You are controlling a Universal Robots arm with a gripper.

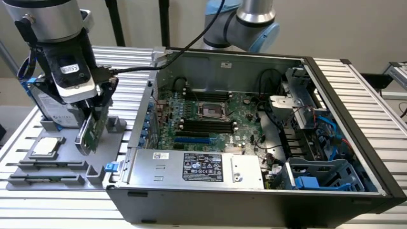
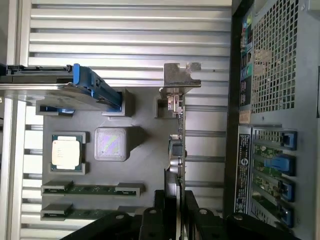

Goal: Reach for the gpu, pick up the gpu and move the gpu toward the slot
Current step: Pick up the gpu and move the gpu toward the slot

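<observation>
the open computer case [image 1: 356, 119] takes up the centre and right of the exterior view, its motherboard [image 1: 210, 119] lying flat inside and the silver power supply [image 1: 197, 167] along the lower edge; the grey fixture tray [image 1: 66, 150] sits just beside the case at the exterior view's left; on it the hard drive [image 1: 47, 107] stands at the back, close behind the arm.

the gpu [image 1: 93, 131] hangs on edge from the gripper, above the tray's holder, between the hard drive and the case's near wall [image 1: 143, 114]; the gripper [image 1: 95, 106] is down over its upper edge; in the wrist view the black fingers [image 2: 156, 220] sit on either side of the card [image 2: 177, 115] and look clamped onto it, with no gap to be seen.

the pick is done, i judge, with the card already clear of its holder; keep the card upright as you carry it, so the lower edge and the silver bracket [image 2: 181, 75] travel without twisting; a thin board gripped at one edge will lever easily, so go slowly.

room is tight sideways: hard drive on one side, case wall on the other; above the tray it is open; the wall's top edge is what you must clear on the way to the blue slot [image 1: 190, 141]; the small cpu [image 1: 47, 147] lies well apart.
</observation>
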